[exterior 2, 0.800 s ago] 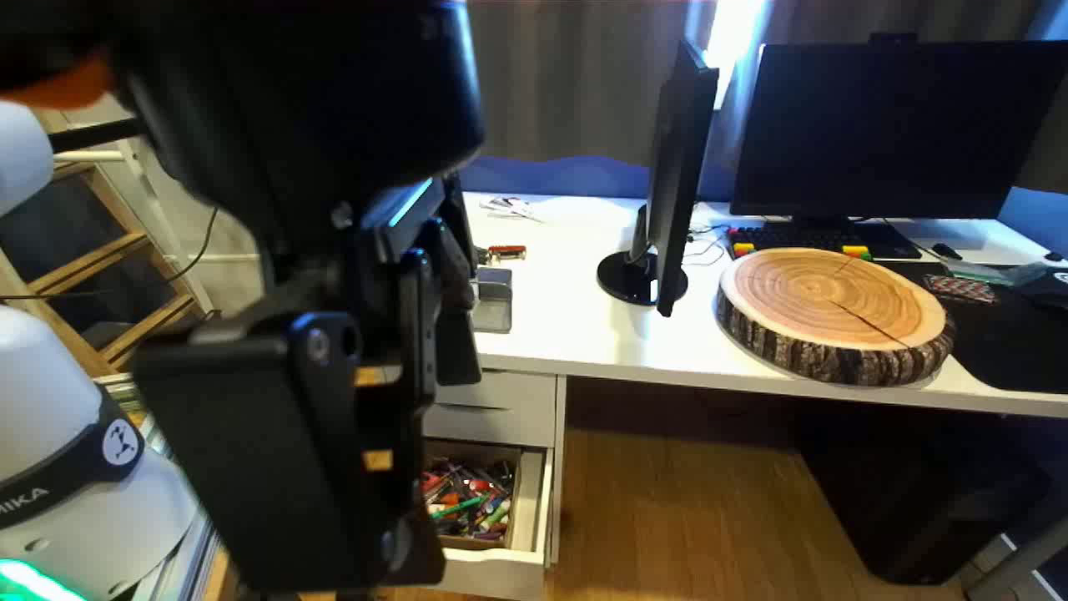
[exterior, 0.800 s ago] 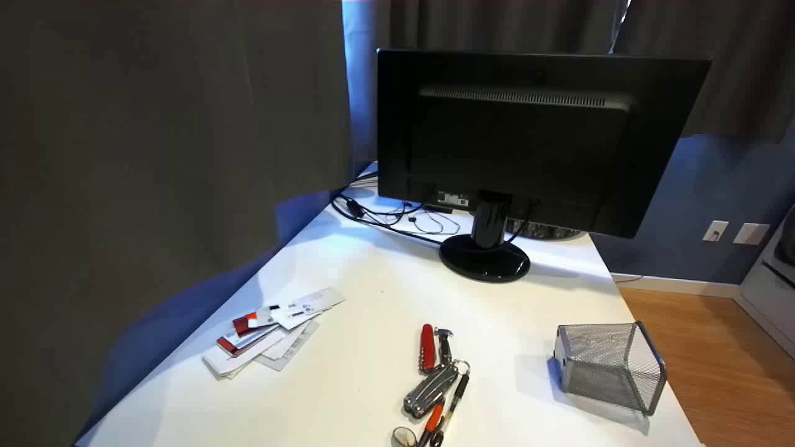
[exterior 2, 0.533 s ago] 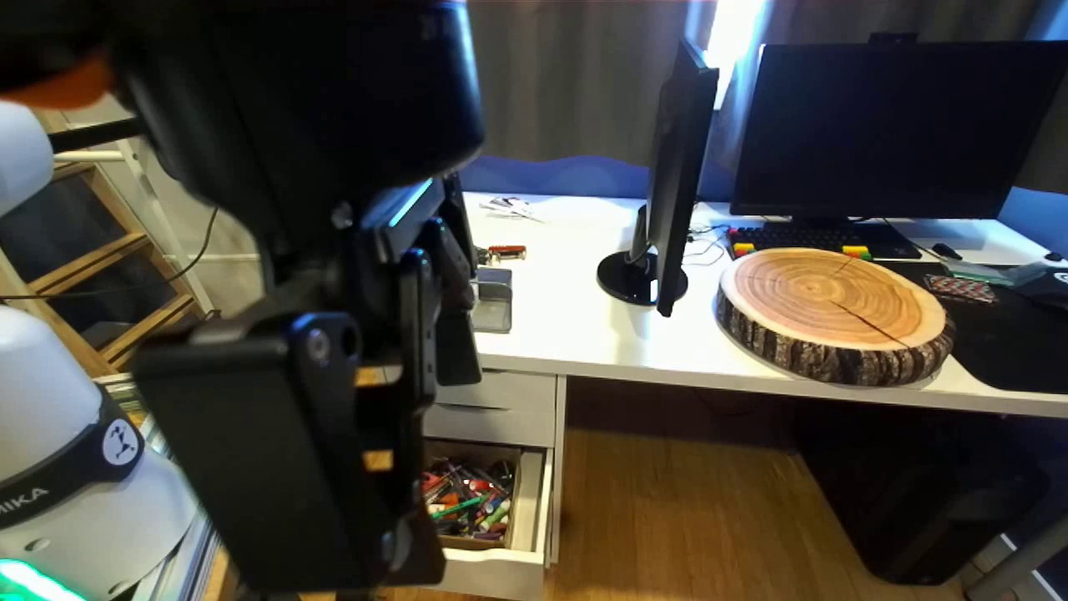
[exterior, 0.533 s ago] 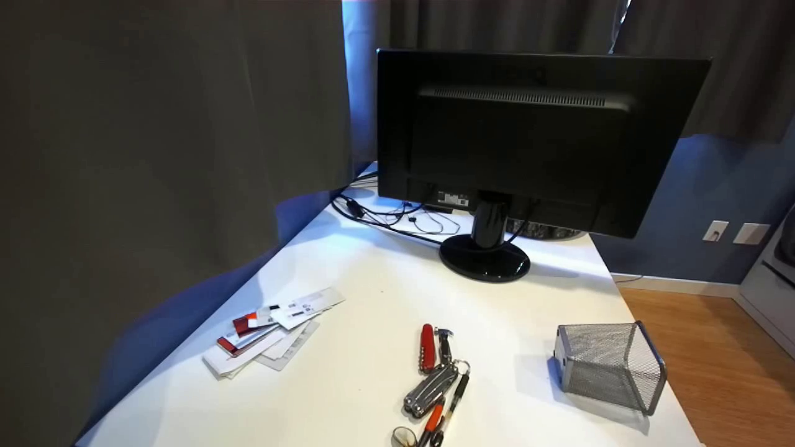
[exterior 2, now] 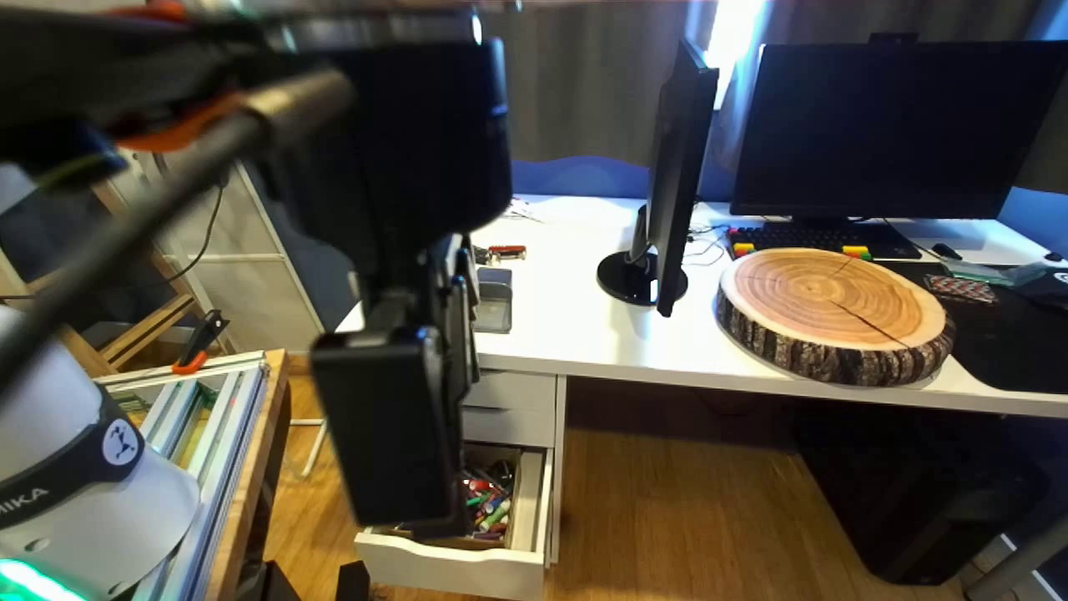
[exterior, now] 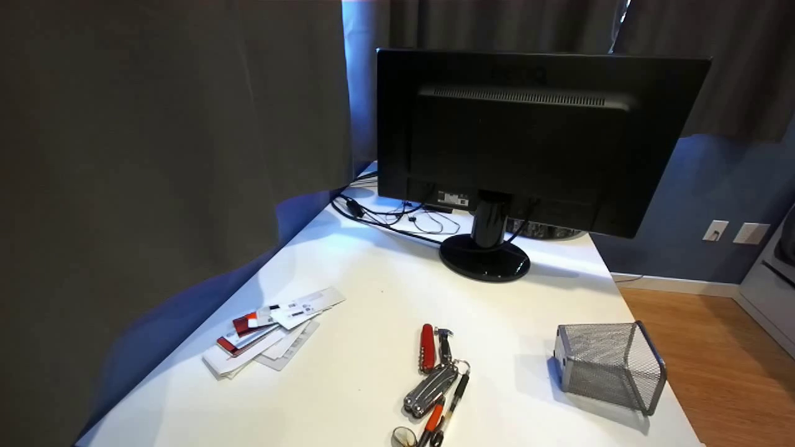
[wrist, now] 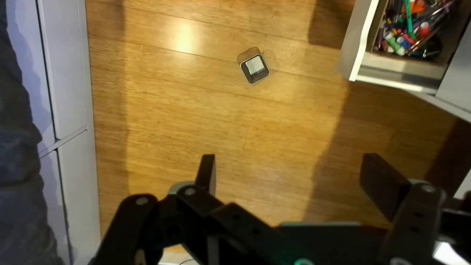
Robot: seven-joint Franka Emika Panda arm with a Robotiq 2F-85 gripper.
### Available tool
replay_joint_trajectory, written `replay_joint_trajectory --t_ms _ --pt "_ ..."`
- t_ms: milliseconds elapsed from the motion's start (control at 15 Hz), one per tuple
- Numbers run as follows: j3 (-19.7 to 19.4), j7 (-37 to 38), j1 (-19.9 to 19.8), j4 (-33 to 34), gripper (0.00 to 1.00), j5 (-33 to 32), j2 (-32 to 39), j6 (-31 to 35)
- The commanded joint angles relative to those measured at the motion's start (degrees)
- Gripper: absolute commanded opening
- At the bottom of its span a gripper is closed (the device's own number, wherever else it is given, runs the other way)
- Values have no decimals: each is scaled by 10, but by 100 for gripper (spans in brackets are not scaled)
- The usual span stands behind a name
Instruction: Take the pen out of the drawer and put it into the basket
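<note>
- Gripper (wrist: 290, 165) hangs over the wood floor (wrist: 191, 121), its fingers spread wide and holding nothing.
- Green pen (wrist: 409, 18) lies on a heap of pens and markers (wrist: 400, 43) in the drawer (exterior 2: 450, 566) that sticks out, behind its front edge.
- Mesh basket (exterior: 602, 363) is on the white desk surface (exterior: 310, 403), close to the front edge.
- Red knife (exterior: 427, 347) and silver tool (exterior: 430, 390) lie between the basket and some cards (exterior: 295, 318) near the surface's back edge.
</note>
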Motion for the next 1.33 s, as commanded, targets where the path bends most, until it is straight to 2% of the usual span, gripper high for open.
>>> replay_joint_trajectory --t_ms 0,333,733,800,1000,1267 --pt "34 -15 46 -2 100 0 73 6" --pt "68 -50 119 -10 100 8 190 45" --pt "120 -42 173 -18 100 10 362 118" --pt "111 -41 162 -18 100 4 306 80" --pt "122 -39 171 -14 100 3 366 110" --pt "122 -39 171 -12 100 3 371 111"
